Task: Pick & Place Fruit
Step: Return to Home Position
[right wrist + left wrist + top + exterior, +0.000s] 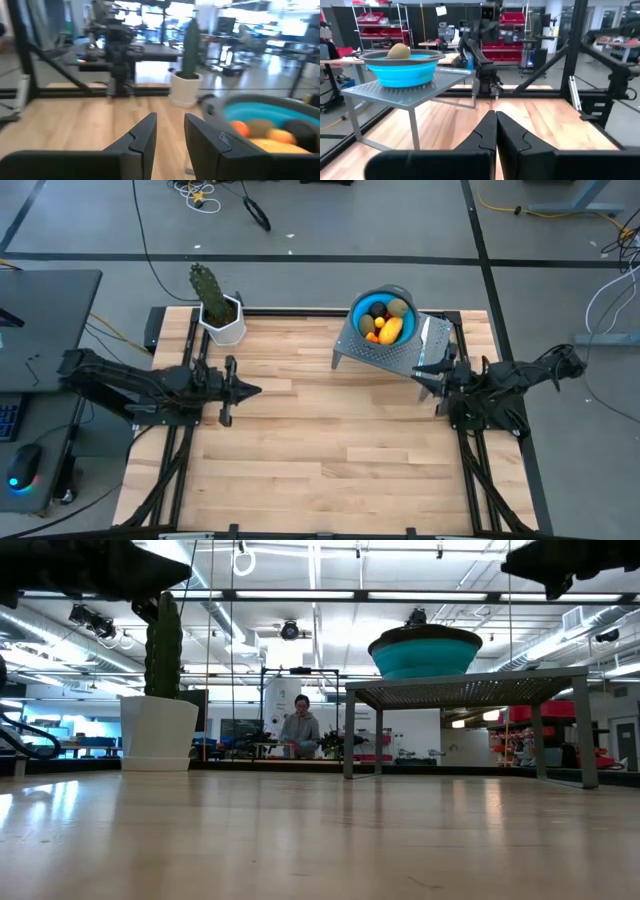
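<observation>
The fruit (383, 321) lies in a blue bowl (362, 308): a yellow oblong (280, 145), an olive-brown oval (398, 50), a dark ball (377, 309) and small orange pieces (240, 128). The bowl stands on a grey perforated metal stand (385, 355) at the table's far right. My left gripper (258, 390) hovers shut over the table's left part, level and pointing right, empty. My right gripper (418, 372) hovers by the stand's near right corner, pointing left. A narrow gap (170, 122) separates its fingers, with nothing in it.
A green cactus in a white pot (218, 313) stands at the far left edge. The stand rests on thin legs (349, 735) with free room beneath. Bare wooden table (330, 440) stretches between the arms and toward the near edge. A person (300, 727) sits in the room behind.
</observation>
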